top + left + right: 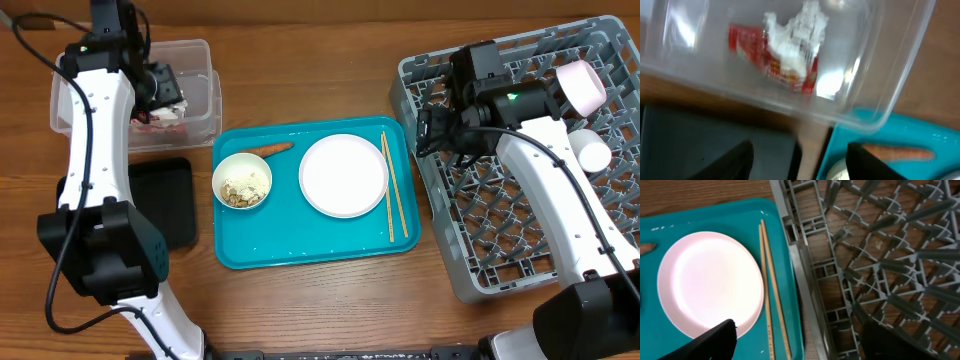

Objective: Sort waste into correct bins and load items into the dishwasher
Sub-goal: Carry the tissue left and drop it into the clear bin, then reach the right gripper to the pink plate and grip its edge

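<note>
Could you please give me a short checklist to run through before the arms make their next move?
1. Left gripper open and empty: ok.
2. Right gripper open and empty: ok.
3. Red snack wrapper and crumpled white paper inside the clear plastic tub: ok.
4. Thin wooden chopsticks lying free on the teal tray, beside the pale pink round plate: ok.
5. White bowl emptied of beige food scraps: not ok, they are in it.
6. Grey plastic dish rack has free pegs: ok.

Robot lab: wooden table, dish rack
</note>
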{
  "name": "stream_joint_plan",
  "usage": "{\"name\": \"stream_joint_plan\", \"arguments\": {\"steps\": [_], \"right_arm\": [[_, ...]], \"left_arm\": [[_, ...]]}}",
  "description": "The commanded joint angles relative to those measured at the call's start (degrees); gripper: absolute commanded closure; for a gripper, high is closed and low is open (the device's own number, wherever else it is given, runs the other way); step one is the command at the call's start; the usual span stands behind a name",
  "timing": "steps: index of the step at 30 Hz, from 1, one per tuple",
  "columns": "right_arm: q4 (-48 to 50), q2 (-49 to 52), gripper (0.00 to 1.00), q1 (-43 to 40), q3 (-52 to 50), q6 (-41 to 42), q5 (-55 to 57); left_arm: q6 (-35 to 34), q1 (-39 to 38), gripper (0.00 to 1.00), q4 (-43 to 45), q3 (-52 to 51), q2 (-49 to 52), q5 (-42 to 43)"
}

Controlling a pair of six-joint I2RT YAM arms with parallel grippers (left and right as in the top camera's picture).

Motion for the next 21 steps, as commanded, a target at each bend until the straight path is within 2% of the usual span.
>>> {"name": "stream_joint_plan", "arguments": {"steps": [1,7,11,21], "right_arm": [[1.0,-2.1,0.19,2.1,0.0,-0.6,-1.8],[4.0,-0.2,0.19,9.6,-0.2,-1.0,-1.8],[5.5,4.3,0.19,11.9,-0.2,0.0,-1.7],[5.7,14.1,0.2,11.9,-0.2,2.1,-1.8]], "left_arm": [[-2.5,0.3,0.38,-6.2,2.3,-6.8,0.7],[-6.2,0.3,0.38,-15.5,2.3,-9.5,1.3],[-6.1,0.2,0.37,-16.1,2.2,-9.6,2.2],[-6.1,0.2,0.36,-16.1,1.9,-9.5,2.2]]}}
